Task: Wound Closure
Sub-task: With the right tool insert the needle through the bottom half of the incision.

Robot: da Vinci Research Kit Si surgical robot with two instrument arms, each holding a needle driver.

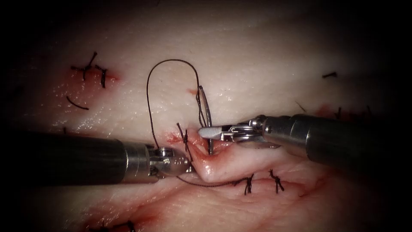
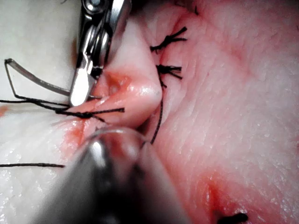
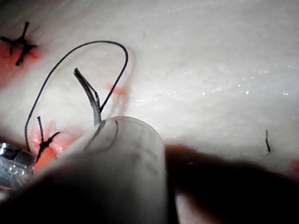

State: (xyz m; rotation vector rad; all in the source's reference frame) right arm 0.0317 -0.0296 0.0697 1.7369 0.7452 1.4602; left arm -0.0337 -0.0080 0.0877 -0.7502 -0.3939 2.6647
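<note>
My right tool (image 1: 206,132) comes in from the right, its jaws shut on the curved needle (image 1: 205,107) low on its curve. The needle stands nearly upright, and its lower end is in the raised edge of the tissue (image 1: 216,165) at the cut. Black thread (image 1: 171,60) loops from the needle's upper end, over to the left and down towards my left tool (image 1: 189,165). That tool's jaws are shut on the tissue fold, lifting it. The left wrist view has the fold (image 2: 133,93), the right tool's jaws (image 2: 81,86) and the needle (image 2: 37,80). The right wrist view has the needle (image 3: 88,91) and the thread loop (image 3: 84,46).
Knotted stitches sit along the cut beside the needle (image 1: 185,138) and lower right (image 1: 249,184), (image 1: 277,180). More knots lie at the upper left (image 1: 88,66). Cut ends of thread lie loose (image 1: 77,104), (image 1: 329,75). Red fluid stains the tissue around the cut.
</note>
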